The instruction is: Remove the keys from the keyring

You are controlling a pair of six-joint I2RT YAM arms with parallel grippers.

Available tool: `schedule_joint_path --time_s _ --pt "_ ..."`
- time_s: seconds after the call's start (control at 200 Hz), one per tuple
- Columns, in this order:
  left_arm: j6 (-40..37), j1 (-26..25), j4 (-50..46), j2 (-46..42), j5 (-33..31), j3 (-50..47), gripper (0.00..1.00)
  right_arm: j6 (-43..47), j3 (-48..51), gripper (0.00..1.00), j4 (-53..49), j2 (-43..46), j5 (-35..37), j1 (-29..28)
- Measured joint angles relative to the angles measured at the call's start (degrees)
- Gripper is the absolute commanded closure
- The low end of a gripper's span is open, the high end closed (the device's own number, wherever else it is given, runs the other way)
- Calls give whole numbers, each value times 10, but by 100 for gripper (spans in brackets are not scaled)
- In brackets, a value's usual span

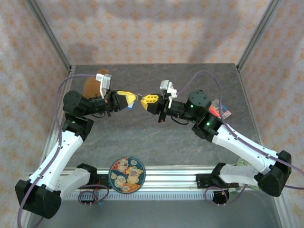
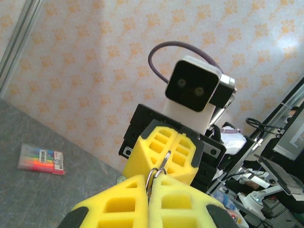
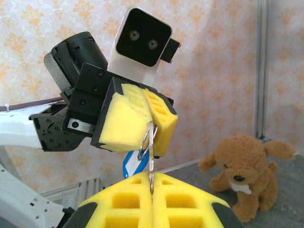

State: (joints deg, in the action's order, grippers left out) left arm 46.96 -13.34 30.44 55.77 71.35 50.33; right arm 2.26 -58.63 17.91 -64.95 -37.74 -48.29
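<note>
Both arms meet above the middle of the table, gripper tip to gripper tip. My left gripper [image 1: 128, 100] [image 2: 149, 184] has its yellow foam pads shut on the silvery keyring [image 2: 152, 178] [image 3: 145, 138]. A thin silvery key [image 3: 151, 166] [image 2: 165, 160] runs from the ring into my right gripper [image 1: 146, 101] [image 3: 152, 189], whose yellow pads are shut on the key's blade. A small blue and white tag [image 3: 132, 164] [image 1: 133, 105] hangs from the ring below the left pads. The rest of the ring is hidden between the left pads.
A brown plush dog [image 1: 91, 84] [image 3: 244, 178] sits at the back left of the table. A flat multicoloured pack [image 1: 219, 109] [image 2: 41, 159] lies at the right. A round patterned plate [image 1: 127, 175] rests at the near edge between the arm bases.
</note>
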Motion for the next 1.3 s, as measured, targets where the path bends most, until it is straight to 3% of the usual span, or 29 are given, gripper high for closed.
schedule_joint_path --time_s 0.611,0.701,0.781,1.051,1.301 --pt "-10 -1 -21 -17 -48 -4 100 38 47 100 75 11 96 -42" --pt "-21 -1 -31 -17 -54 -4 100 40 46 76 65 11 106 -43" --pt "-40 6 -54 -19 -77 -3 100 41 46 64 40 16 123 -44" --pt "-111 7 -139 -22 -113 -2 100 49 38 52 -35 56 169 -26" --pt "-115 7 -144 -21 -119 -2 100 24 -54 46 -91 9 96 8"
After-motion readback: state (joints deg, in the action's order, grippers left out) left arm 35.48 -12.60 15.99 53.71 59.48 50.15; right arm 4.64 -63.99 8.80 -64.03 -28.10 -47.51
